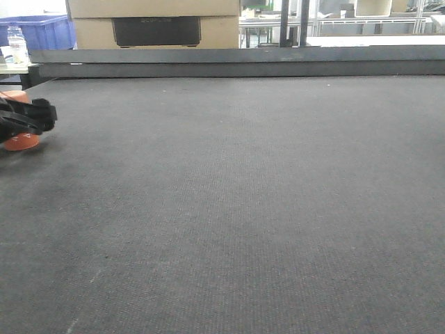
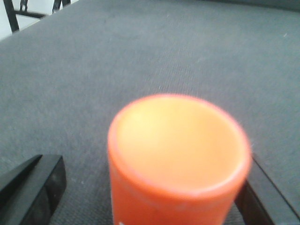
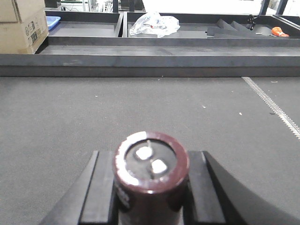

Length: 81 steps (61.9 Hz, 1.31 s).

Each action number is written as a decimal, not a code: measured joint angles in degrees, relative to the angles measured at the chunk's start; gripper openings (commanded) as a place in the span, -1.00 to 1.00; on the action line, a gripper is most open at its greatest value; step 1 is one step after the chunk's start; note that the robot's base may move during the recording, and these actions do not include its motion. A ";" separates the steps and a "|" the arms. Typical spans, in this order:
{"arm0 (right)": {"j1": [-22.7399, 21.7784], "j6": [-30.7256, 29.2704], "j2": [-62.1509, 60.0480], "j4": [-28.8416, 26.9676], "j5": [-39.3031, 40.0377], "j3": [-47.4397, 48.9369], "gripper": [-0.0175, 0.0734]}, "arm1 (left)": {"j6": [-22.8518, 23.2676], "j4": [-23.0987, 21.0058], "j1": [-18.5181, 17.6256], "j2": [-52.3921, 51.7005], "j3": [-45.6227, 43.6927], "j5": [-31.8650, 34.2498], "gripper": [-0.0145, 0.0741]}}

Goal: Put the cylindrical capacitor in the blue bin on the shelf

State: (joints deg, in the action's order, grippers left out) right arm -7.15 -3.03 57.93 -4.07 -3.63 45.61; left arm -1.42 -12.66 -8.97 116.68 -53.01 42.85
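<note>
The cylindrical capacitor (image 3: 151, 171), a dark maroon can with two silver terminals on its top, stands upright between the black fingers of my right gripper (image 3: 151, 187), which is shut on it above the dark mat. At the table's left edge my left gripper (image 1: 31, 117) is open around an orange cylinder (image 1: 21, 140) that stands on the mat. In the left wrist view that orange cylinder (image 2: 180, 154) sits between the fingers of the left gripper (image 2: 150, 187): the right finger (image 2: 260, 194) is against it and the left finger (image 2: 35, 187) stands apart. The shelf is out of view.
A raised dark rail (image 1: 236, 62) bounds the table's far side. Behind it sit a cardboard box (image 1: 156, 24) and a blue crate (image 1: 42, 29) with a water bottle (image 1: 17, 45) in front. Trays beyond hold a plastic bag (image 3: 154, 24).
</note>
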 measured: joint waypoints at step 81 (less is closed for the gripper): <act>7.73 0.00 -2.23 0.00 -21.14 -1.58 -0.97 | 0.00 11.44 1.53 -47.65 -5.11 -72.83 -0.92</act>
State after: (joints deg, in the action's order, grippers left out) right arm 0.57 -3.03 55.71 -4.07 -24.76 44.03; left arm -1.42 -1.22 -7.43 69.03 -58.12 -29.98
